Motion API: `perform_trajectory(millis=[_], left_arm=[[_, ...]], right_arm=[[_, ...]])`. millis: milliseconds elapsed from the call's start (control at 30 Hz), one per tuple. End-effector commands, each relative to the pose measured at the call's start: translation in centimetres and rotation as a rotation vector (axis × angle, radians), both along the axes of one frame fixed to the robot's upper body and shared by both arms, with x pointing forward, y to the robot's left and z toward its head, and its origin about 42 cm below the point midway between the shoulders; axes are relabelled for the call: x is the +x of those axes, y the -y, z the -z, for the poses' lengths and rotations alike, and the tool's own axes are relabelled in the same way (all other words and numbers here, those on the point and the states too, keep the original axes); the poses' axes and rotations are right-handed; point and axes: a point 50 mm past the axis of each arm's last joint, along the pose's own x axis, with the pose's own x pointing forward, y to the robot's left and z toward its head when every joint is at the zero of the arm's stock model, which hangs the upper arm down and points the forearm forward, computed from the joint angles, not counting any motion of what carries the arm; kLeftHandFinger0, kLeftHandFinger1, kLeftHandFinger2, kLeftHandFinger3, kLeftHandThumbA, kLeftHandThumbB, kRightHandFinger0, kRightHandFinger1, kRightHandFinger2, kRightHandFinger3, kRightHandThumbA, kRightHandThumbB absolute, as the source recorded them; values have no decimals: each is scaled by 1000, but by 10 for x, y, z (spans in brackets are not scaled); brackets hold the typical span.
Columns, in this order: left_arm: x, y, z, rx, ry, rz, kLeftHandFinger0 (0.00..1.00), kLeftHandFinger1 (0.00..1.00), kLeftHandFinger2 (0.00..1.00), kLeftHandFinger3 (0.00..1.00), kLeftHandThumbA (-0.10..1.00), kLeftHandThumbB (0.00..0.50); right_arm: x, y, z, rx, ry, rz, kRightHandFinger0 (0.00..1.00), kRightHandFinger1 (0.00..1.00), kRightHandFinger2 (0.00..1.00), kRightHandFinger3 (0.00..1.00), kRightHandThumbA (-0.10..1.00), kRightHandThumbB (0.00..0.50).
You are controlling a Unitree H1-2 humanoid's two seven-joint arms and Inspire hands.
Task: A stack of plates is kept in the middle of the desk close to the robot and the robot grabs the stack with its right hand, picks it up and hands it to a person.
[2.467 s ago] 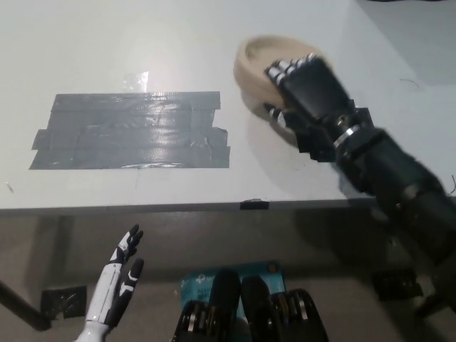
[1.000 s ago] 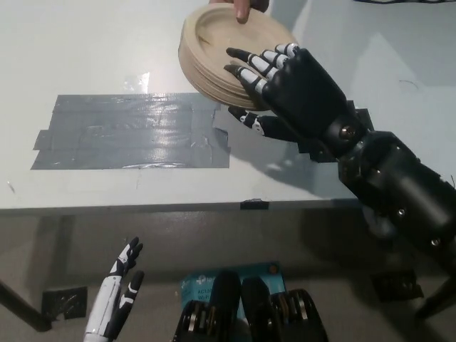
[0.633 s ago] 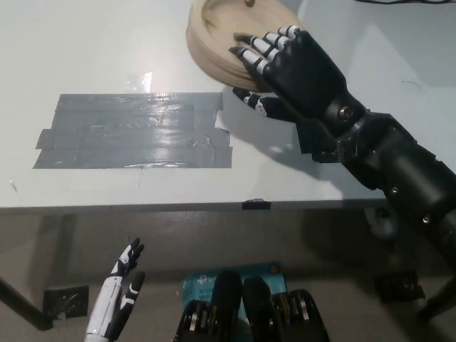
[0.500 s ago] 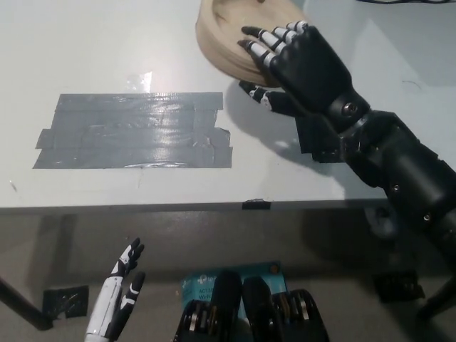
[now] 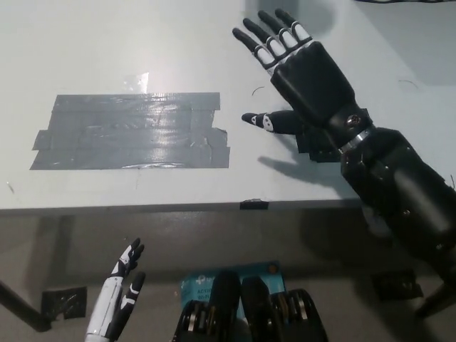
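Left hand (image 5: 117, 299): one white hand with black trim, low at the near left, below the counter's near edge, over the floor; its fingers are apart and hold nothing.
Floor (image 5: 57, 249): grey-brown, seen beneath the counter's near edge; a dark square patch (image 5: 63, 301) lies on it at the far left, beside the white hand.
Counter (image 5: 107, 43): one flat, pale grey top with a slight sheen, filling the upper part of the view; its near edge runs straight across the middle.
Tape patch (image 5: 132, 130): several overlapping strips of grey, glossy tape forming one rough rectangle on the left half of the counter, wrinkled and catching light; well left of the black hand.
Edge mark (image 5: 254, 205): one small dark tab on the counter's near edge, about the middle.
Blue item (image 5: 203, 285): a blue printed thing on the floor near the bottom middle, partly hidden.
Right hand (image 5: 303, 71): one black hand with white segments, raised over the right half of the counter, palm down; its fingers are spread wide and grasp nothing, the thumb pointing left.
Right arm (image 5: 399, 192): black, bulky, jointed casing running from the near right up to the hand, covering part of the counter's right side and casting a shadow there.
Stack of plates: not in sight anywhere in the view.
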Motion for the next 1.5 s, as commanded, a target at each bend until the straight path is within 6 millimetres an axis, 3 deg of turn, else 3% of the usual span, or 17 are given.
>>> perform_trajectory(millis=[0, 67, 133, 167, 233, 333, 400, 467, 500, 567, 633, 700, 733, 833, 1100, 1267, 1467], left_arm=[[6, -1, -10, 8, 57, 28, 1000, 1000, 1000, 1000, 1000, 363], [7, 0, -11, 11, 62, 30, 1000, 1000, 1000, 1000, 1000, 364], [11, 2, -13, 9, 71, 34, 1000, 1000, 1000, 1000, 1000, 374], [12, 2, -13, 6, 71, 34, 1000, 1000, 1000, 1000, 1000, 375], [17, 3, -17, 6, 79, 35, 1000, 1000, 1000, 1000, 1000, 389], [20, 3, -19, 0, 86, 38, 1000, 1000, 1000, 1000, 1000, 410], [22, 5, -22, -5, 95, 42, 1000, 1000, 1000, 1000, 1000, 404], [22, 6, -23, -7, 93, 42, 1000, 1000, 1000, 1000, 1000, 404], [21, 8, -23, -12, 89, 44, 1000, 1000, 1000, 1000, 1000, 413], [21, 10, -22, -23, 85, 46, 1000, 1000, 1000, 1000, 1000, 417], [20, 11, -21, -29, 87, 49, 1000, 1000, 1000, 1000, 1000, 410], [19, 12, -21, -34, 85, 50, 1000, 1000, 1000, 1000, 1000, 412], [18, 12, -20, -31, 88, 45, 1000, 1000, 1000, 1000, 1000, 409], [14, 10, -19, -42, 95, 33, 1000, 1000, 1000, 1000, 1000, 398], [-5, 7, -11, -86, 70, 8, 1000, 1000, 1000, 1000, 1000, 421], [-17, 5, -5, -80, 51, -3, 1000, 1000, 1000, 1000, 1000, 410], [-12, 9, -4, -114, 50, -13, 1000, 1000, 1000, 1000, 1000, 416]], right_arm=[[-56, 28, -108, 160, -153, -105, 1000, 1000, 1000, 1000, 870, 500], [-61, 32, -113, 166, -146, -109, 1000, 1000, 1000, 1000, 870, 500], [-98, 55, -129, 188, -70, -118, 1000, 1000, 1000, 1000, 876, 500], [-105, 59, -130, 193, -53, -125, 1000, 1000, 1000, 1000, 874, 500], [-143, 75, -136, 215, 25, -157, 1000, 1000, 1000, 1000, 892, 500], [-184, 86, -131, 255, 97, -173, 1000, 1000, 1000, 1000, 889, 500], [-217, 92, -115, 308, 136, -202, 1000, 1000, 1000, 1000, 911, 500], [-230, 94, -104, 334, 121, -213, 1000, 1000, 1000, 1000, 879, 500], [-249, 96, -79, 385, 80, -205, 1000, 1000, 1000, 1000, 921, 500], [-262, 98, -58, 410, 57, -179, 1000, 1000, 1000, 1000, 962, 500], [-275, 92, -32, 473, -16, -171, 1000, 1000, 1000, 1000, 932, 500], [-279, 86, -2, 547, -101, -177, 1000, 1000, 1000, 1000, 921, 500], [-278, 81, 25, 584, -148, -158, 1000, 1000, 1000, 1000, 961, 500], [-272, 77, 66, 627, -245, -92, 1000, 1000, 1000, 1000, 958, 498], [-251, 77, 188, 760, -614, 97, 1000, 1000, 1000, 1000, 1000, 416], [-243, 85, 222, 795, -778, 156, 1000, 1000, 1000, 1000, 1000, 447], [-234, 91, 221, 810, -793, 151, 1000, 1000, 1000, 1000, 1000, 451]])
